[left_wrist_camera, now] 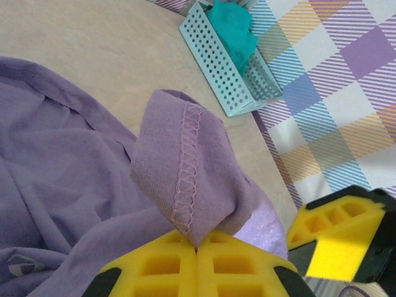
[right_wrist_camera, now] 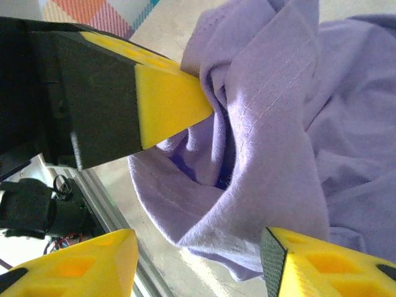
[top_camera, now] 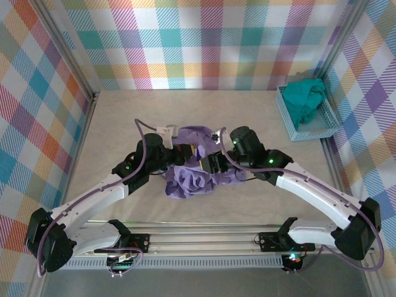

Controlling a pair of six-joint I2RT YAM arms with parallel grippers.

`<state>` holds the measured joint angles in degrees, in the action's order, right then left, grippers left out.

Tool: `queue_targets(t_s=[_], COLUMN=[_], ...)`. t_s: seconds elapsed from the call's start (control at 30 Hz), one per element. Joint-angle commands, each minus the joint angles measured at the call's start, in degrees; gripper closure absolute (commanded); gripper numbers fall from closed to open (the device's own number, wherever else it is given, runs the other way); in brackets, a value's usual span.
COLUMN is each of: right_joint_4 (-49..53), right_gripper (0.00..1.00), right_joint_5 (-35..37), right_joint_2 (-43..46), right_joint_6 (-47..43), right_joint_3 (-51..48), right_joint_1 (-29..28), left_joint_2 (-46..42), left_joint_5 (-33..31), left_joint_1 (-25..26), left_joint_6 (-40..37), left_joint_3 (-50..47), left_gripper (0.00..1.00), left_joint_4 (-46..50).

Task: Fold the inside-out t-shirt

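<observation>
Inside-out t-shirt (top_camera: 189,180), lavender, lies bunched in a heap at the middle of the beige table (top_camera: 117,120), between the two arms' wrists. Both arms reach inward from the near edge and meet over the heap. At the far right corner stands a pale blue perforated basket (top_camera: 286,119) with a teal-green garment (top_camera: 306,99) piled inside, well apart from the shirt. The left gripper (left_wrist_camera: 197,249) is clamped tight on a raised fold of the shirt, whose overlocked seam (left_wrist_camera: 185,173) runs down to the fingertips. The right gripper (right_wrist_camera: 198,257) has its yellow jaws spread, with a hanging fold of the shirt between them.
</observation>
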<state>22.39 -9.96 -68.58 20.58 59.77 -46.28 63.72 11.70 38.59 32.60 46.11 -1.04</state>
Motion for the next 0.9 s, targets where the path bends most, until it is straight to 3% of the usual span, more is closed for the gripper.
queue_targets(t_s=[0.0,0.07,0.2,0.3,0.4,0.6,0.87], right_joint_4=[-3.50,-5.74,-8.74,-11.95,-17.54,-35.12,-48.33], right_gripper=[0.47,0.55,0.81,0.91,0.99,1.00,1.00], right_joint_5=[4.68,4.64,4.91,4.42,-1.94,-23.38,-32.98], right_joint_2=[-1.93,-3.23,-4.43,-2.81,-0.70,1.99,-1.08], right_joint_6=[4.68,5.42,5.84,4.50,1.00,-0.63,2.39], right_joint_3=[-0.52,-0.63,-1.26,-3.37,-6.31,-13.68,-15.91], right_joint_1=[-0.99,-1.12,-1.05,-0.76,0.71,6.08,8.23], left_joint_2=[-1.14,-1.28,-2.28,-3.31,-4.48,-4.68,-3.30], left_joint_5=[-1.35,-1.27,-1.96,-3.69,-5.58,-4.69,0.85], left_joint_1=[1.04,1.05,1.08,1.14,0.98,0.11,-0.27], left_joint_6=[0.63,0.42,-0.01,-0.19,0.19,0.72,1.37], left_joint_3=[-0.31,-0.35,-0.61,-1.01,-1.67,-1.73,-2.03], left_gripper=[1.00,1.00,1.00,1.00,1.00,1.00,1.00], left_joint_4=[-0.25,-0.13,0.55,1.56,2.11,3.34,1.43])
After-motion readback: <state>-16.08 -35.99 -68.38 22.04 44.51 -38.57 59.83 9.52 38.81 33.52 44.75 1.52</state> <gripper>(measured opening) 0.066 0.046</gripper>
